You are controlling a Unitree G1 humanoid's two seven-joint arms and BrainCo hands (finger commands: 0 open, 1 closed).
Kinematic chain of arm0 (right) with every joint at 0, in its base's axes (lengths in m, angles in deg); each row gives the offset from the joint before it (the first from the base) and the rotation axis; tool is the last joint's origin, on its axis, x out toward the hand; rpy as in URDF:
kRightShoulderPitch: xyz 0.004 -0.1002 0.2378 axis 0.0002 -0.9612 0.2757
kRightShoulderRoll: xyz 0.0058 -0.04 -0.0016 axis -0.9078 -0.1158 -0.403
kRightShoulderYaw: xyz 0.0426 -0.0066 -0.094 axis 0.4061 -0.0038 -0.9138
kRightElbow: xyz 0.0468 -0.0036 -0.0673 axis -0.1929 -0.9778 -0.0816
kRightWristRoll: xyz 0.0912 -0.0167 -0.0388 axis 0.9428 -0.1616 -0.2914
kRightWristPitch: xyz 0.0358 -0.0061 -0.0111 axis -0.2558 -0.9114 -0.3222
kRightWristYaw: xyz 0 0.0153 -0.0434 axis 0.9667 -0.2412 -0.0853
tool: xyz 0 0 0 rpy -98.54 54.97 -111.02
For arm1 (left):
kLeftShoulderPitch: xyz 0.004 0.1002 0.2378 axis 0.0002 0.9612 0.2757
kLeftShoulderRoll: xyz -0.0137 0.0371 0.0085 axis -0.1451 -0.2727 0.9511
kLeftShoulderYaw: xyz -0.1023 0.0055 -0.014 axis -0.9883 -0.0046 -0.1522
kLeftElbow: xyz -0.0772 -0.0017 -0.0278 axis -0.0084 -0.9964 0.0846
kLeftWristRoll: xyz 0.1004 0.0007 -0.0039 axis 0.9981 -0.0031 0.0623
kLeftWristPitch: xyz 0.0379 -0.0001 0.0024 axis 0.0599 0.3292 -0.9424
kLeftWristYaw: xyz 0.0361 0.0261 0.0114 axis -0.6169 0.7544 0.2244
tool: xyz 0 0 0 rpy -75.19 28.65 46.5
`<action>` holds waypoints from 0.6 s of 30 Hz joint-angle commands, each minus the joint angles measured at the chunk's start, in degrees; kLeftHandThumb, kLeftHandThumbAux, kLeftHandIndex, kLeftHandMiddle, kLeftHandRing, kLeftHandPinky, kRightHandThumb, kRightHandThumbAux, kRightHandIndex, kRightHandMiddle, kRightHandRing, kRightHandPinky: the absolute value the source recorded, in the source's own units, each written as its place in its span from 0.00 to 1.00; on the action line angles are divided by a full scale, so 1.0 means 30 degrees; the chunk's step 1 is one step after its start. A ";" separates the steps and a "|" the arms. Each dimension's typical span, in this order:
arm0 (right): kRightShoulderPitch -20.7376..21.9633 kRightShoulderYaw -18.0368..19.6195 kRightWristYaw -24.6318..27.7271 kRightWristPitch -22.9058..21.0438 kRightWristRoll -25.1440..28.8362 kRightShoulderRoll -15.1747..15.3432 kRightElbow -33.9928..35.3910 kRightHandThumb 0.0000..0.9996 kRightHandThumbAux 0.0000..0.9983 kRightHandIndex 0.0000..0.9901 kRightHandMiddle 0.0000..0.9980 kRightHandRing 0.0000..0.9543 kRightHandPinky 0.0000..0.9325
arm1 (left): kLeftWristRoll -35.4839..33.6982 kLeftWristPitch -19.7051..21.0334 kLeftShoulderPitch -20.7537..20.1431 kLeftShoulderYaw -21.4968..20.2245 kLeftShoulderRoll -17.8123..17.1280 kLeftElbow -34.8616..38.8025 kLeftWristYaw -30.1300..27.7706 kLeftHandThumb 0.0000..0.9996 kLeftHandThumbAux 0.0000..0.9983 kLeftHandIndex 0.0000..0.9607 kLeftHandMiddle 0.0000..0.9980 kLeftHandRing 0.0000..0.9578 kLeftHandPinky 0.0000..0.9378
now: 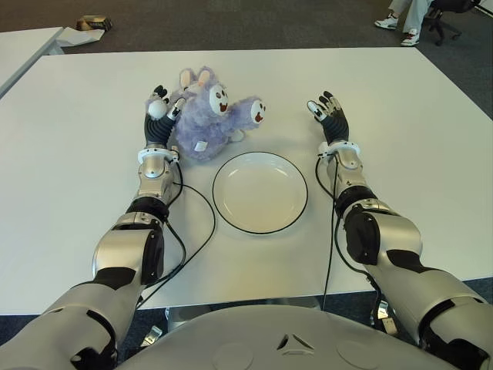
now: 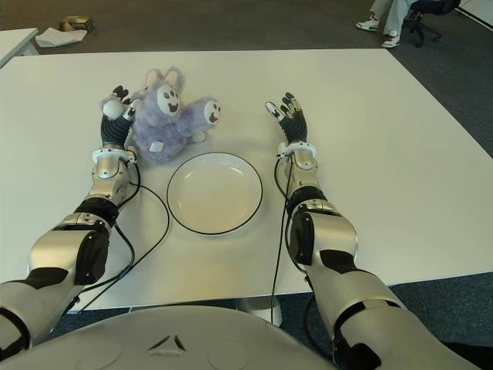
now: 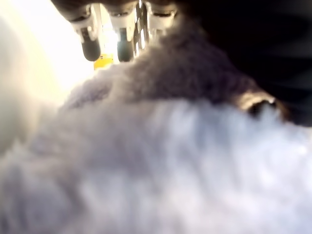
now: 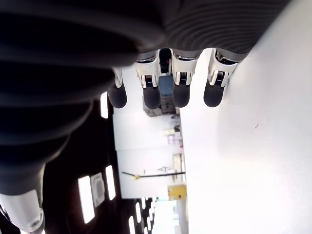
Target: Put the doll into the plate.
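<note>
On the white table (image 1: 77, 154) the plate (image 1: 259, 191) lies nearest, between the two forearms, with nothing in it. Just beyond its far left rim sits the doll (image 1: 206, 119), a fluffy purple plush, on the table and outside the plate. The left robot hand (image 1: 159, 116) is pressed against the doll's left side, its fingers (image 3: 90, 46) straight and not closed round it. The right robot hand (image 1: 330, 114) shows right of the plate, fingers (image 4: 181, 92) extended, holding nothing.
</note>
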 commanded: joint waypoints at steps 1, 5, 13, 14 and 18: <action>-0.1346 0.0053 -0.0074 -0.0812 0.0160 -0.0394 -0.0915 0.07 0.63 0.02 0.06 0.05 0.06 | 0.0521 0.0147 0.1898 0.0269 0.0291 -0.0935 0.0076 0.00 0.51 0.00 0.09 0.08 0.05; -0.1338 0.0085 -0.0071 -0.0839 0.0195 -0.0395 -0.0915 0.07 0.63 0.02 0.06 0.05 0.06 | 0.0542 0.0182 0.1893 0.0286 0.0290 -0.0900 0.0114 0.00 0.50 0.00 0.10 0.09 0.06; -0.1313 0.0106 -0.0079 -0.0843 0.0222 -0.0428 -0.0910 0.07 0.62 0.03 0.07 0.06 0.06 | 0.0485 0.0201 0.1865 0.0221 0.0301 -0.0906 0.0101 0.00 0.51 0.00 0.10 0.09 0.05; -0.1306 0.0102 -0.0092 -0.0847 0.0218 -0.0440 -0.0911 0.07 0.62 0.03 0.07 0.06 0.06 | 0.0477 0.0210 0.1855 0.0213 0.0289 -0.0917 0.0087 0.00 0.51 0.00 0.10 0.09 0.05; -0.1285 0.0107 -0.0101 -0.0857 0.0226 -0.0477 -0.0914 0.08 0.62 0.03 0.07 0.06 0.06 | 0.0474 0.0216 0.1828 0.0207 0.0238 -0.0946 0.0020 0.00 0.51 0.00 0.09 0.08 0.04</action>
